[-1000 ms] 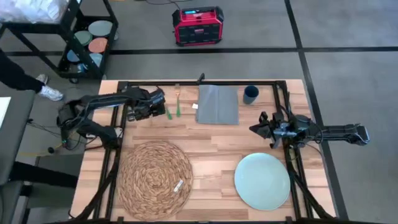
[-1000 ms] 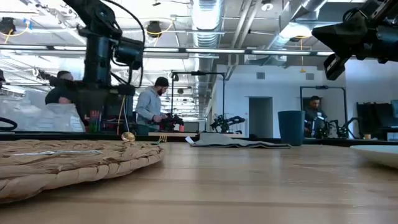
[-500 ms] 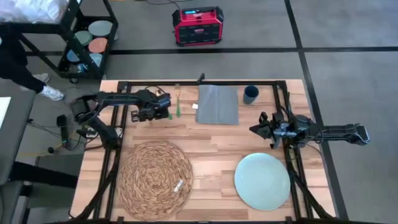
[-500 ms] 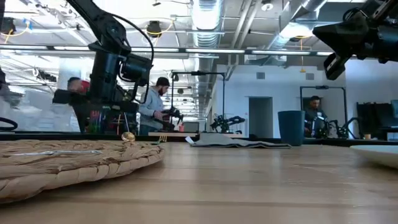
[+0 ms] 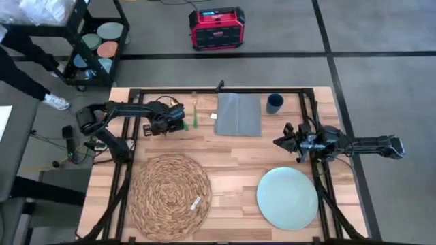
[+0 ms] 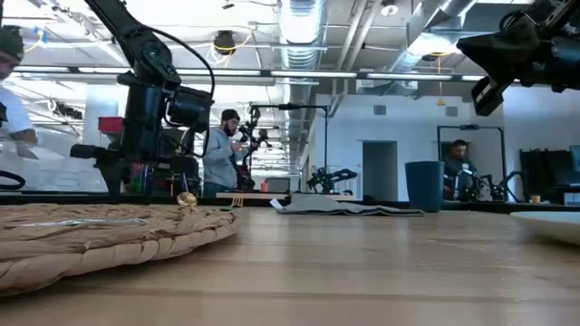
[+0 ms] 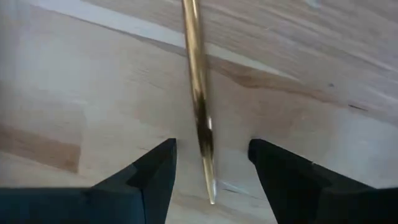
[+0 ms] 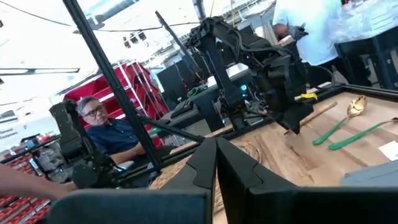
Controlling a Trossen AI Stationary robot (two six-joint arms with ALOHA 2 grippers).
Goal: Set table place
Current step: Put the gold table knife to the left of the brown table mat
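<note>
Two fingers of the left gripper (image 7: 210,163) stand parted around a gold cutlery piece (image 7: 198,93) on the table (image 7: 323,62); we see the right gripper (image 8: 216,158) closed, hovering well apart.

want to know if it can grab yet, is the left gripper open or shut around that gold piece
Open. In the left wrist view the left gripper has both fingers apart, with the gold cutlery piece lying between them, untouched.

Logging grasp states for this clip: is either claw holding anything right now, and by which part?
Nothing is held. The left claw is open, its fingers straddling a thin gold cutlery piece lying on the light-wood table. The right claw is shut on nothing.
</note>
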